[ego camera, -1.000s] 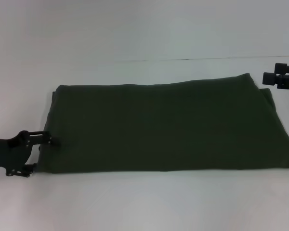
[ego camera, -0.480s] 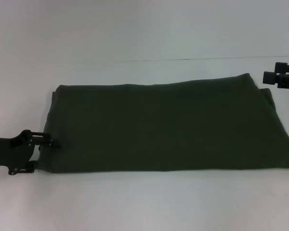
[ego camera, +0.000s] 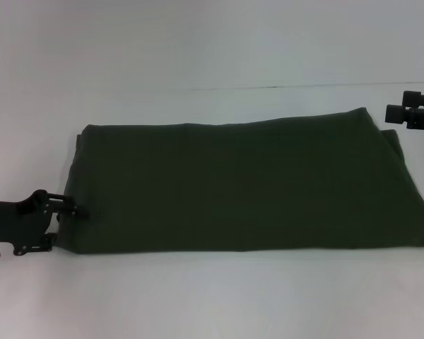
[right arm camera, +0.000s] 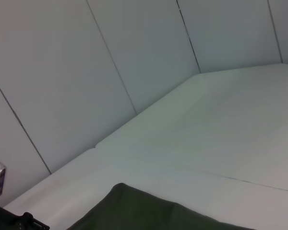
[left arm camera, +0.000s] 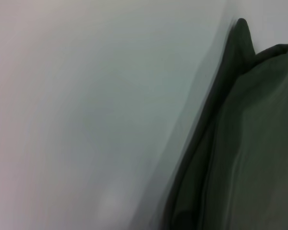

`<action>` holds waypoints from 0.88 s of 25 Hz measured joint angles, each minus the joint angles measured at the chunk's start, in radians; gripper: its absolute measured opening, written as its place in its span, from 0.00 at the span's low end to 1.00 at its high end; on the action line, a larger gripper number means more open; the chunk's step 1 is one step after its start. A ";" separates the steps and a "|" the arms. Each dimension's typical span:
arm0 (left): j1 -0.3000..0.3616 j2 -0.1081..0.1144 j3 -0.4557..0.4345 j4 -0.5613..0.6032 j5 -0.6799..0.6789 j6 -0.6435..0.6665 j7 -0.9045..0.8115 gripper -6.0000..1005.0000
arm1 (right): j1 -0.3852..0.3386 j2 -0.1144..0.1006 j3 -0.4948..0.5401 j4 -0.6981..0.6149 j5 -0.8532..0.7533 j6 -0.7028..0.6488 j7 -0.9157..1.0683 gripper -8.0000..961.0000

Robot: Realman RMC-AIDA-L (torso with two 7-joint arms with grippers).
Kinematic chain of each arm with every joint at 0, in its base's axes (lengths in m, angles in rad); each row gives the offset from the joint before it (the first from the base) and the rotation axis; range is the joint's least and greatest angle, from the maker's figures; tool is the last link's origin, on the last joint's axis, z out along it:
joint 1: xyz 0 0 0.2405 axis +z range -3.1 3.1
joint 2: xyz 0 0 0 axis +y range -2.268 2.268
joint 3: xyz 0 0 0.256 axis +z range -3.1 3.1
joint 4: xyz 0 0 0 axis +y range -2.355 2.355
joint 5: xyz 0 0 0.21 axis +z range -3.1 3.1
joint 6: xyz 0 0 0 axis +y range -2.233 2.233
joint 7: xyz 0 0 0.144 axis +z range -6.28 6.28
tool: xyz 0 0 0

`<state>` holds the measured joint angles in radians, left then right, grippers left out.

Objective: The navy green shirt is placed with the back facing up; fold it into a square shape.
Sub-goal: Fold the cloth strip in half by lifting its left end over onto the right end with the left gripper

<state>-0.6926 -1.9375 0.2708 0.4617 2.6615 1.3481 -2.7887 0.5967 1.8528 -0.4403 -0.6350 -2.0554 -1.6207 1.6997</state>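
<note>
Shirt: the navy green shirt (ego camera: pixel 247 187) lies flat on the white table (ego camera: pixel 212 296), folded into a wide band with its plain side up, reaching from the table's left part to close by the right edge of the head view.
Edges: the left end is stacked in layers, seen close in the left wrist view (left arm camera: pixel 245 143); a far corner shows in the right wrist view (right arm camera: pixel 149 211).
Left gripper: the left gripper (ego camera: pixel 67 215) sits low at the shirt's near left corner, its fingers touching the folded edge; whether they pinch the cloth I cannot tell.
Right gripper: the right gripper (ego camera: pixel 399 115) hangs just beyond the shirt's far right corner, apart from the fabric; it is at least partly open, though how wide cannot be read.
</note>
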 joint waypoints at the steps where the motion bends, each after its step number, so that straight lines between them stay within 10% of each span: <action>1: 0.000 0.000 0.001 0.000 0.001 0.000 0.000 0.57 | 0.000 0.000 0.000 0.000 0.000 0.000 0.000 0.98; 22: 0.001 -0.001 0.015 -0.003 0.001 -0.018 -0.003 0.16 | 0.000 0.000 -0.001 -0.001 0.010 -0.006 0.000 0.98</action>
<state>-0.6912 -1.9389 0.2854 0.4587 2.6622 1.3306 -2.7914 0.5968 1.8528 -0.4414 -0.6358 -2.0450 -1.6269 1.6996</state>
